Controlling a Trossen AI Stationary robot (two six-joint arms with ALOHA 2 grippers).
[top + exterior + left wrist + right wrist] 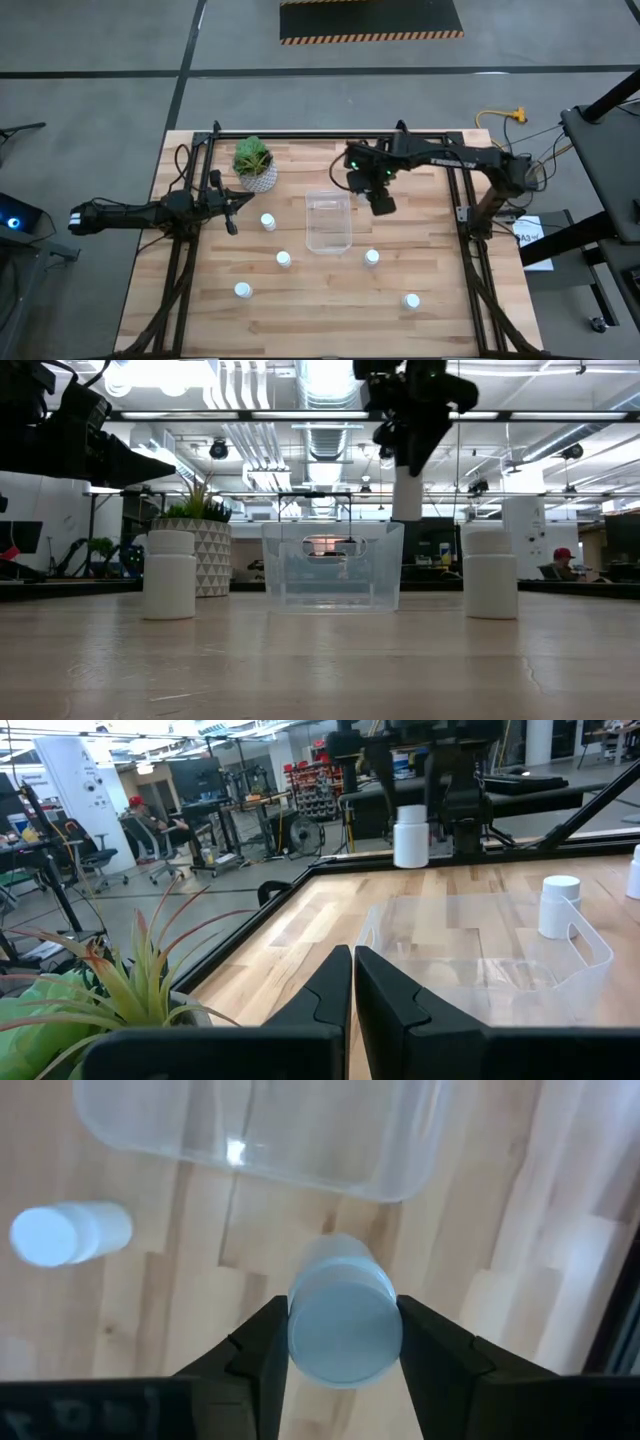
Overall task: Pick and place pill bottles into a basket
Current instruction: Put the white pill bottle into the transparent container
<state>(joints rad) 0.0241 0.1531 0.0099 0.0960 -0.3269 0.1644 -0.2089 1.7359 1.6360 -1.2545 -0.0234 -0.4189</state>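
Observation:
My right gripper point(381, 204) hangs above the table just off the right side of the clear basket point(311, 225), shut on a white pill bottle point(407, 490). The basket rests on its flat bottom at mid-table. Several more pill bottles stand upright on the wood: one left of the basket point(268, 221), one near its front left corner point(284, 259), one near its front right corner point(372, 257), and two nearer the front edge point(243, 290) point(411, 300). My left gripper point(353, 990) is shut on nothing at the table's left, pointing level toward the basket. My right gripper pinches the bottle's capped top end point(344, 1295) between its two fingers point(262, 1352), one on each side. The fingers come from above, pointing almost straight down. The bottle hangs upright below them point(407, 495), lifted clear of the table and higher than the basket's rim.
A potted green plant point(255, 165) in a white patterned pot stands at the far left, behind my left gripper. A black frame point(300, 132) runs along the table's far edge and down both sides. Bare wood lies in front of the basket.

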